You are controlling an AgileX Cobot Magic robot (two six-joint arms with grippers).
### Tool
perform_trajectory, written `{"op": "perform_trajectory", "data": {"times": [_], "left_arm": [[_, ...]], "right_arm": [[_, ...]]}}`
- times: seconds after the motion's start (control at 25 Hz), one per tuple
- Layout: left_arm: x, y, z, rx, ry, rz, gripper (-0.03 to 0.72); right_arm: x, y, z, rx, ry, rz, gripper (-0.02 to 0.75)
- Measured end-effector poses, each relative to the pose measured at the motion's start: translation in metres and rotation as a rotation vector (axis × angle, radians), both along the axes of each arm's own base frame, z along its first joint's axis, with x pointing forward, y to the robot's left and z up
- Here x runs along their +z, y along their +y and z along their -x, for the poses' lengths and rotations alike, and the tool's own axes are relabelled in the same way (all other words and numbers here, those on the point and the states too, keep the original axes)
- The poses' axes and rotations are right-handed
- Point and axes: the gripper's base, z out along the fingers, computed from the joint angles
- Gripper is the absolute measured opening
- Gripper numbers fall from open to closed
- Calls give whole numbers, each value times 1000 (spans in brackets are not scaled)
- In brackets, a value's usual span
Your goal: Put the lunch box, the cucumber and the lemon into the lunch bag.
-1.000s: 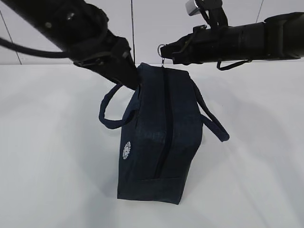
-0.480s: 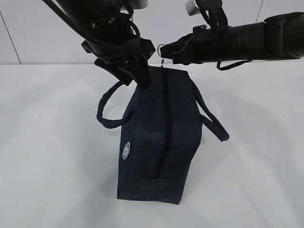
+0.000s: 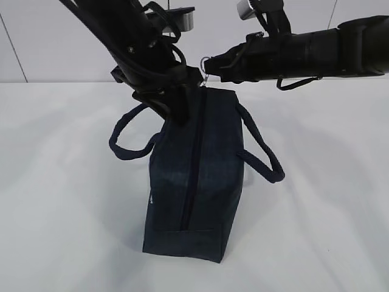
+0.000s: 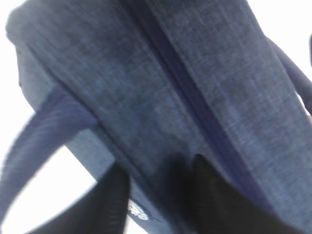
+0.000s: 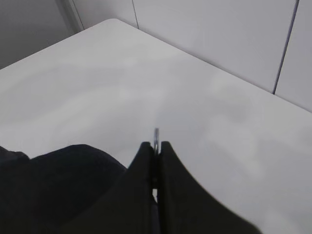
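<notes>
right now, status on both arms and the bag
Right gripper shut on zipper ring pull. Left gripper closing on lunch bag top edge. Zipper closed. Table around bag otherwise bare.

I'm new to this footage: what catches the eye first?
A navy lunch bag stands mid-table, zipper closed along its top. The right gripper pinches the ring pull at the bag's far end. The left gripper presses on the bag's top left edge.

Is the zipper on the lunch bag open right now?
No. In the exterior view the zipper on the lunch bag runs as one closed seam, and the right gripper pinches the ring pull at its far end.
</notes>
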Motion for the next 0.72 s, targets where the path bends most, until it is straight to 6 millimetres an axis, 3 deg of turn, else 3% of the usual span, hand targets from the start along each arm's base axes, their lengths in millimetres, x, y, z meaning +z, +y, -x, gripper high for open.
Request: {"op": "perform_trajectory", "data": {"times": [0.08, 0.16, 0.72], "left_arm": [[0, 0, 0, -33, -14, -4, 71], [0, 0, 1, -63, -22, -10, 9], [32, 5, 4, -107, -75, -33, -5]], "right_arm": [[0, 0, 0, 4, 0, -2, 7], [0, 1, 1, 8, 0, -4, 7], [1, -10, -2, 3, 2, -17, 7]]}}
